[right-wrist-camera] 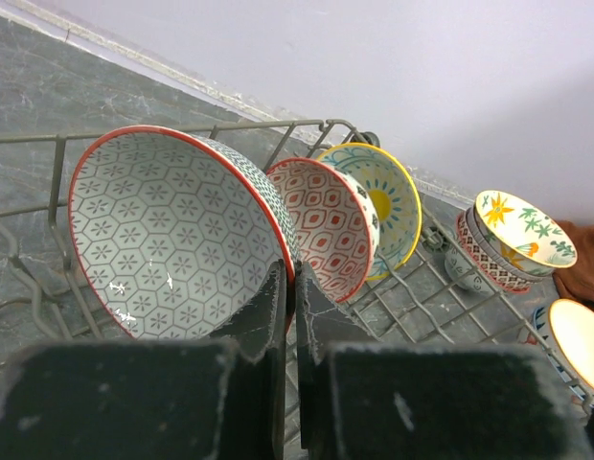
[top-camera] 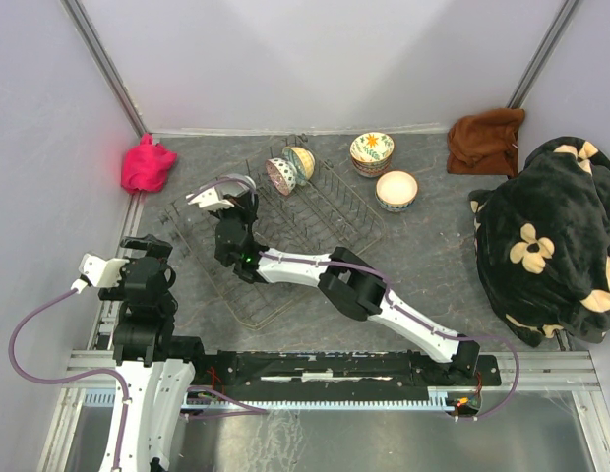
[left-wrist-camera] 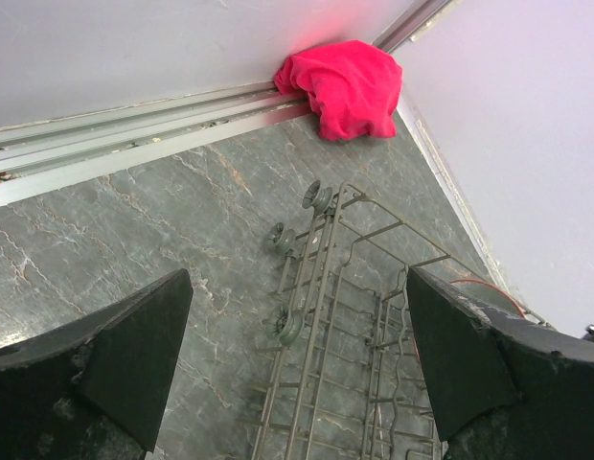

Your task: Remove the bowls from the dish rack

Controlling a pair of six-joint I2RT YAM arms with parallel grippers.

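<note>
Right pincer (right-wrist-camera: 289,280) is clamped hard on a bowl: both fingers are pressed together on the red rim of the hexagon-patterned bowl (right-wrist-camera: 172,235), one pad inside and one outside. From above, that right pincer (top-camera: 234,200) and its bowl (top-camera: 224,187) sit over the left end of the dish rack (top-camera: 336,211). The bowl is tipped up on edge, and whether it touches the wires I cannot tell.

Just behind it, two more bowls lean on edge in the rack's far side: the red diamond bowl (right-wrist-camera: 326,225), and touching it the yellow-rimmed bowl (right-wrist-camera: 381,199).

Out on the tabletop, beyond the rack's right end and near the far edge, there's a stack of bowls (top-camera: 372,152) with a leafy one on top. The pale orange-lined bowl (top-camera: 396,189) stands alone, just nearer than the stack.

The left pincer (left-wrist-camera: 297,283) has its fingers spread wide apart and holds nothing. It hovers by the tabletop's left edge (top-camera: 148,246), looking down on the rack's wire corner (left-wrist-camera: 326,316).

A pink cloth (top-camera: 148,164) is bunched in the far left corner, and a brown cloth (top-camera: 487,141) in the far right corner. A dark flowered blanket (top-camera: 551,236) is heaped along the right edge.
</note>
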